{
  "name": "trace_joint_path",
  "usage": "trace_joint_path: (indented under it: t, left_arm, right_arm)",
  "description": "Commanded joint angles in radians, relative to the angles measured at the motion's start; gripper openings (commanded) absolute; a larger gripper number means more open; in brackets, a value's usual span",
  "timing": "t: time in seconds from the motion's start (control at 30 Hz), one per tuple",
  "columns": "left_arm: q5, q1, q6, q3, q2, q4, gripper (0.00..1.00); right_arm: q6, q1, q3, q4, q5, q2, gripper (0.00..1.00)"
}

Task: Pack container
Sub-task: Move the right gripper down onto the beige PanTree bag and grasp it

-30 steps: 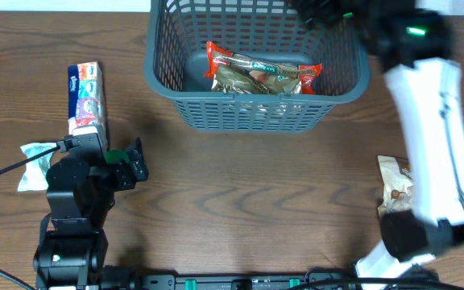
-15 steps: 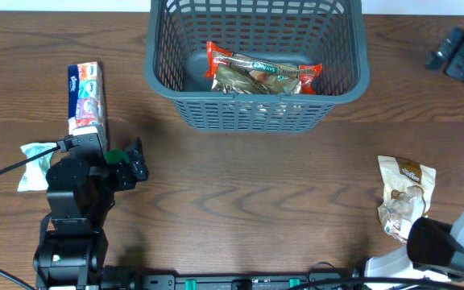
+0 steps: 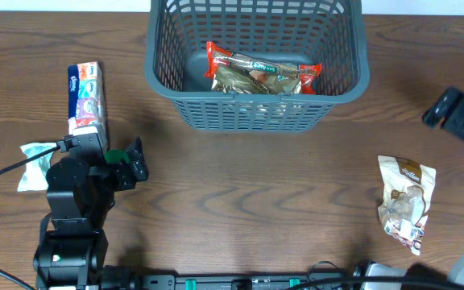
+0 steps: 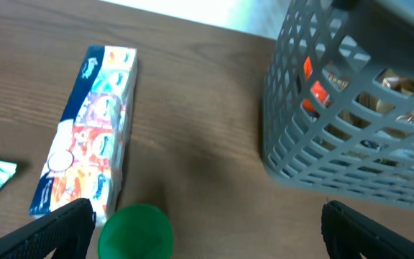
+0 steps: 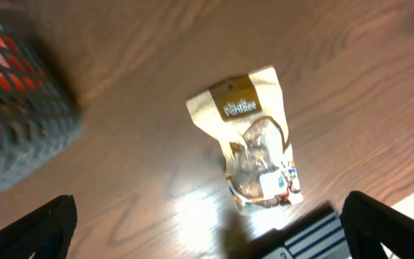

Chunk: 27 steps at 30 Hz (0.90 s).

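Currently between items. Container (image 3: 256, 113) at the far centre of the counter (image 3: 256, 201), one red-ended snack pack (image 3: 260, 74) already on its floor. To its near right, well apart, a beige pouch (image 3: 405, 201) flat on the wood; right claw (image 5: 207, 226) near it, spread wide and empty. Off to the left, a tissue box (image 3: 87, 97) and small teal packet (image 3: 32, 153), with left claw (image 4: 218, 230) beside them, likewise spread, holding nothing. Likely next: lower onto the pouch, pinch across its width, lift clear of the thick rim.
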Motion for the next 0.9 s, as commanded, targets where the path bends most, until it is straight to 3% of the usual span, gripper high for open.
trace_joint_path:
  t: [0.0,0.23,0.47,0.87]
  left_arm:
    - [0.000,0.005,0.001,0.019,0.000,-0.001,0.98]
    - [0.000,0.005,0.001,0.019,0.000,-0.001,0.98]
    - [0.000,0.005,0.001,0.019,0.000,-0.001,0.98]
    - [0.000,0.005,0.001,0.019,0.000,-0.002,0.98]
  right_arm:
    - [-0.022,-0.032,-0.223,0.085,0.009,-0.138,0.99]
    - [-0.071,-0.110,-0.695,0.391,0.078,-0.354,0.99]
    - [-0.111,-0.179,-1.004,0.637,0.078,-0.337,0.99]
    - [-0.082,-0.181,-1.110,0.828,0.049,-0.158,0.99]
